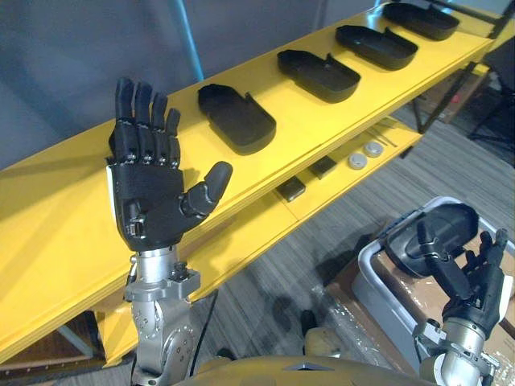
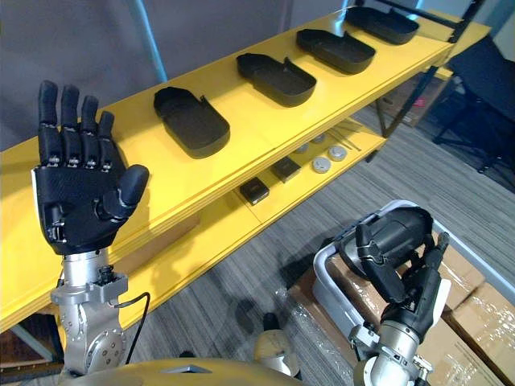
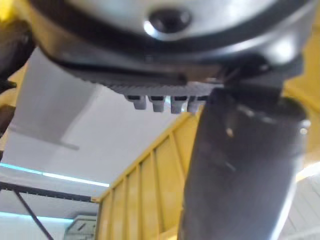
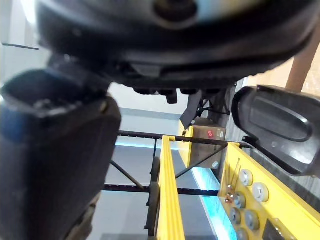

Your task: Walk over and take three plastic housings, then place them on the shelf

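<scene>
Several black plastic housings lie in a row on the yellow shelf's top board (image 1: 64,201); the nearest housing (image 1: 236,118) is just past my left hand (image 1: 149,189). That hand is raised in front of the shelf, back towards the camera, fingers straight and spread, holding nothing. At the lower right, my right hand (image 1: 476,283) is empty, near another black housing (image 1: 438,229), which lies in a grey bin. The same housing (image 4: 280,125) also shows in the right wrist view, past the fingers.
The grey bin (image 1: 372,283) holds cardboard boxes (image 2: 475,314) at the lower right. The shelf's lower board holds small black blocks (image 1: 291,189) and round silver discs (image 1: 357,161). A dark frame (image 1: 438,100) stands by the shelf's far end.
</scene>
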### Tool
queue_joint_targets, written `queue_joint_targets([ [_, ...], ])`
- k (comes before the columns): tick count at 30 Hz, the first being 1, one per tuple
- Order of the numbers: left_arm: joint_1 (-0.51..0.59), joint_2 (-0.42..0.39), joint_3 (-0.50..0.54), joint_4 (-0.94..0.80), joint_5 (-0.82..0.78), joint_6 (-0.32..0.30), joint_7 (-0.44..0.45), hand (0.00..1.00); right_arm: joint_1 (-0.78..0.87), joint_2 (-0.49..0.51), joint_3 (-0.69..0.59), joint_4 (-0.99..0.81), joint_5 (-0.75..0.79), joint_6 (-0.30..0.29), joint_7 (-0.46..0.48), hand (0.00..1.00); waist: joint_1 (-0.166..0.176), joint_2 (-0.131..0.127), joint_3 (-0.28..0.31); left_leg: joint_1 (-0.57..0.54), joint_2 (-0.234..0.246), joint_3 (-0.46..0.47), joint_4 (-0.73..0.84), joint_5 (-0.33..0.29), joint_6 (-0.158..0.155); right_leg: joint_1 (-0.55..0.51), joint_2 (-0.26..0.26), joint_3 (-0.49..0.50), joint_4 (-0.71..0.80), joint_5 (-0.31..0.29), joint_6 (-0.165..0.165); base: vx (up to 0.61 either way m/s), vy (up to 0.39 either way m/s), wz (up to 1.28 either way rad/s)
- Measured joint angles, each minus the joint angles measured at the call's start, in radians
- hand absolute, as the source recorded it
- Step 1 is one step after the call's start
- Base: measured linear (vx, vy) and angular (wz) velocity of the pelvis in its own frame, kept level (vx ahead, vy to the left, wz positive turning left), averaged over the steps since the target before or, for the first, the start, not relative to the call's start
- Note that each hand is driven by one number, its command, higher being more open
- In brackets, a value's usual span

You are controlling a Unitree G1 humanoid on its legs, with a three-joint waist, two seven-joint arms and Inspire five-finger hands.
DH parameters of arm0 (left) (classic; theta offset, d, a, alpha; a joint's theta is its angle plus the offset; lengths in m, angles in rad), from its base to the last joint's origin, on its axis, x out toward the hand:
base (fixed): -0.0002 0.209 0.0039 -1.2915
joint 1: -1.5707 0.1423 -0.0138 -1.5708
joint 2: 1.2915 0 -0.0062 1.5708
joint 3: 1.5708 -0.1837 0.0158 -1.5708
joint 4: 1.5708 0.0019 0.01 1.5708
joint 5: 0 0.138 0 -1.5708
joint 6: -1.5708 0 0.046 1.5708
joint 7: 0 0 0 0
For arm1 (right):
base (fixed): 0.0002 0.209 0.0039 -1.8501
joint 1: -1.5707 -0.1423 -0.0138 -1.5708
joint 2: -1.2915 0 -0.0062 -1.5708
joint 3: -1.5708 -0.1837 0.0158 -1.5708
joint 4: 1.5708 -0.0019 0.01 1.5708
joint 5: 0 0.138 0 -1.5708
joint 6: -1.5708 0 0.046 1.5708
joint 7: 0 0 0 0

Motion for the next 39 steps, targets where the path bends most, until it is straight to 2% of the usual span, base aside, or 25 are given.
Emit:
queue_joint_targets([
  [1,-0.008,-0.001,0.0,0.0,0.019,0.005,0.036,1.0,-0.011,-0.01,0.025,0.0,0.026,0.0,0.027,1.0,0.011,0.002,-0.005,-0.026,0.003,-0.06,0.062,-0.046,0.006,-0.009,0.009,0.014,-0.004,0.004,-0.006,-0.06,-0.014,-0.57],
  [2,-0.007,-0.005,0.007,0.0,0.035,0.007,0.073,1.0,-0.036,-0.028,0.051,0.0,0.043,0.001,0.05,1.0,0.043,0.012,-0.01,-0.065,-0.017,-0.186,0.131,-0.115,0.01,-0.026,0.028,0.052,0.002,0.003,-0.021,-0.07,-0.004,-0.78],
  [4,0.014,-0.01,0.037,-0.001,0.034,0.021,0.099,1.0,-0.076,-0.054,0.089,0.001,0.043,0.001,0.084,1.0,0.084,0.031,-0.022,-0.1,-0.043,-0.333,0.228,-0.18,0.048,-0.031,0.063,0.111,0.019,0.0,-0.032,0.01,0.036,-1.0],
  [5,0.038,-0.011,0.064,-0.003,0.031,0.025,0.097,1.0,-0.106,-0.064,0.114,0.001,0.044,0.003,0.094,1.0,0.095,0.035,-0.024,-0.11,-0.044,-0.406,0.278,-0.188,0.055,-0.035,0.079,0.134,0.041,-0.004,-0.036,0.08,0.025,-0.84],
  [8,0.09,-0.013,0.098,-0.041,-0.019,0.026,0.048,1.0,-0.151,-0.07,0.143,0.001,0.09,0.014,0.101,1.0,0.121,0.023,-0.018,-0.125,-0.053,-0.486,0.362,-0.206,0.069,-0.079,0.098,0.178,0.142,-0.041,-0.04,0.04,-0.023,-0.54],
  [12,0.111,-0.033,0.11,-0.09,-0.053,0.021,-0.046,1.0,-0.125,-0.033,0.146,0.001,0.125,0.017,0.099,1.0,0.127,0.015,-0.011,-0.109,-0.052,-0.486,0.374,-0.248,0.069,-0.146,0.121,0.201,0.259,-0.052,-0.036,-0.04,0.022,-0.56],
  [14,0.109,-0.033,0.11,-0.096,-0.054,0.02,-0.068,1.0,-0.108,-0.011,0.149,0.001,0.127,0.017,0.105,1.0,0.128,0.008,0.007,-0.084,-0.051,-0.464,0.373,-0.303,0.052,-0.188,0.144,0.188,0.307,-0.054,-0.025,-0.25,0.012,-1.19],
  [16,0.115,-0.031,0.107,-0.094,-0.039,0.022,-0.043,1.0,-0.083,0.002,0.156,0.003,0.179,0.016,0.149,1.0,0.121,-0.016,0.041,-0.068,-0.037,-0.381,0.396,-0.325,0.063,-0.19,0.11,0.121,0.27,-0.065,-0.015,-0.35,0.012,-1.26],
  [17,0.115,-0.031,0.115,-0.096,-0.039,0.021,-0.02,1.0,-0.062,0.0,0.156,0.005,0.206,0.011,0.176,1.0,0.122,-0.006,0.046,-0.069,-0.023,-0.335,0.39,-0.32,0.072,-0.197,0.073,0.041,0.239,-0.063,-0.018,-0.24,0.03,-1.12],
  [18,0.113,-0.034,0.146,-0.098,-0.043,0.019,-0.005,1.0,-0.063,-0.007,0.162,0.016,0.218,0.007,0.201,1.0,0.125,-0.025,0.045,-0.075,-0.012,-0.282,0.385,-0.309,0.075,-0.232,0.033,-0.029,0.272,-0.066,-0.029,-0.21,-0.002,-1.25],
  [20,0.105,-0.034,0.175,-0.092,-0.057,0.027,-0.002,1.0,-0.064,-0.013,0.173,0.027,0.226,0.006,0.211,1.0,0.125,-0.032,0.044,-0.087,0.003,-0.255,0.378,-0.291,0.07,-0.249,-0.005,-0.082,0.375,-0.087,-0.058,-0.15,-0.081,-0.57],
  [22,0.105,-0.04,0.193,-0.092,-0.096,0.042,-0.008,1.0,-0.097,-0.03,0.209,0.08,0.225,-0.009,0.172,1.0,0.127,-0.038,0.041,-0.096,0.024,-0.252,0.361,-0.256,0.043,-0.23,-0.075,-0.118,0.523,-0.126,-0.09,-0.05,-0.176,-0.16],
  [23,0.104,-0.042,0.204,-0.09,-0.12,0.056,-0.01,1.0,-0.126,-0.038,0.243,0.114,0.226,-0.009,0.144,1.0,0.128,-0.048,0.034,-0.12,0.031,-0.254,0.364,-0.245,0.029,-0.209,-0.124,-0.13,0.545,-0.148,-0.081,0.01,-0.204,-0.12],
  [24,0.101,-0.039,0.209,-0.088,-0.137,0.065,-0.011,1.0,-0.14,-0.038,0.258,0.13,0.227,-0.008,0.132,1.0,0.129,-0.062,0.029,-0.132,0.034,-0.257,0.367,-0.239,0.019,-0.209,-0.129,-0.143,0.528,-0.144,-0.062,-0.02,-0.237,-0.05],
  [27,0.091,-0.054,0.208,-0.056,-0.243,0.152,-0.029,1.0,-0.181,-0.043,0.295,0.197,0.224,0.006,0.075,1.0,0.144,-0.035,0.028,-0.156,0.035,-0.328,0.304,-0.201,0.013,-0.211,-0.059,-0.171,0.427,-0.099,-0.059,-0.05,-0.193,-0.35],
  [28,0.087,-0.058,0.21,-0.041,-0.29,0.188,-0.06,1.0,-0.188,-0.037,0.292,0.223,0.204,0.016,0.058,1.0,0.154,0.008,0.026,-0.158,0.107,-0.296,0.278,-0.176,-0.014,-0.195,-0.016,-0.156,0.369,-0.103,-0.08,-0.04,-0.214,-0.46],
  [29,0.085,-0.053,0.207,-0.023,-0.328,0.213,-0.08,1.0,-0.179,-0.029,0.293,0.242,0.188,0.017,0.047,1.0,0.143,-0.017,0.027,-0.154,0.105,-0.29,0.265,-0.149,-0.038,-0.211,-0.08,-0.165,0.504,-0.174,-0.155,-0.04,-0.298,-0.33],
  [30,0.089,-0.051,0.203,-0.012,-0.332,0.218,-0.08,1.0,-0.166,-0.029,0.293,0.251,0.188,0.017,0.044,1.0,0.141,-0.026,0.027,-0.153,0.102,-0.288,0.266,-0.145,-0.044,-0.205,-0.119,-0.168,0.54,-0.188,-0.144,0.0,-0.29,-0.18],
  [31,0.097,-0.048,0.196,0.012,-0.334,0.22,-0.078,1.0,-0.147,-0.029,0.293,0.267,0.188,0.022,0.042,1.0,0.14,-0.046,0.029,-0.154,0.115,-0.284,0.282,-0.141,-0.058,-0.168,-0.162,-0.173,0.507,-0.194,-0.058,0.01,-0.406,-0.18],
  [32,0.1,-0.047,0.196,0.029,-0.35,0.22,-0.075,1.0,-0.141,-0.028,0.292,0.276,0.188,0.025,0.043,1.0,0.134,-0.061,0.041,-0.156,0.144,-0.289,0.288,-0.13,-0.084,-0.133,-0.151,-0.207,0.468,-0.24,0.04,0.02,-0.382,-0.23],
  [33,0.102,-0.047,0.194,0.037,-0.37,0.22,-0.074,1.0,-0.14,-0.03,0.287,0.276,0.188,0.026,0.046,1.0,0.133,-0.066,0.044,-0.156,0.156,-0.288,0.285,-0.121,-0.099,-0.131,-0.148,-0.246,0.461,-0.275,0.046,0.0,-0.408,-0.17],
  [34,0.103,-0.072,0.187,0.069,-0.378,0.221,-0.065,1.0,-0.15,-0.052,0.262,0.275,0.189,0.027,0.057,1.0,0.118,-0.046,0.059,-0.161,0.196,-0.303,0.285,-0.108,-0.106,-0.137,-0.111,-0.28,0.484,-0.292,0.02,-0.02,-0.308,-0.13],
  [35,0.107,-0.077,0.178,0.083,-0.377,0.224,-0.06,1.0,-0.151,-0.063,0.249,0.274,0.189,0.027,0.057,1.0,0.112,-0.036,0.065,-0.161,0.207,-0.311,0.283,-0.099,-0.091,-0.141,-0.098,-0.287,0.493,-0.302,0.001,-0.07,-0.428,-0.13],
  [36,0.112,-0.08,0.138,0.122,-0.364,0.244,-0.036,1.0,-0.149,-0.105,0.204,0.275,0.189,0.032,0.06,1.0,0.094,-0.015,0.078,-0.167,0.224,-0.321,0.285,-0.057,-0.024,-0.157,-0.077,-0.294,0.524,-0.33,-0.044,-0.07,-0.328,-0.04],
  [39,0.092,-0.081,0.12,0.213,-0.298,0.282,0.004,1.0,-0.137,-0.125,0.134,0.275,0.189,0.033,0.072,1.0,0.066,-0.006,0.088,-0.205,0.222,-0.287,0.319,0.01,0.081,-0.151,-0.075,-0.307,0.51,-0.334,-0.072,-0.04,-0.273,0.09],
])
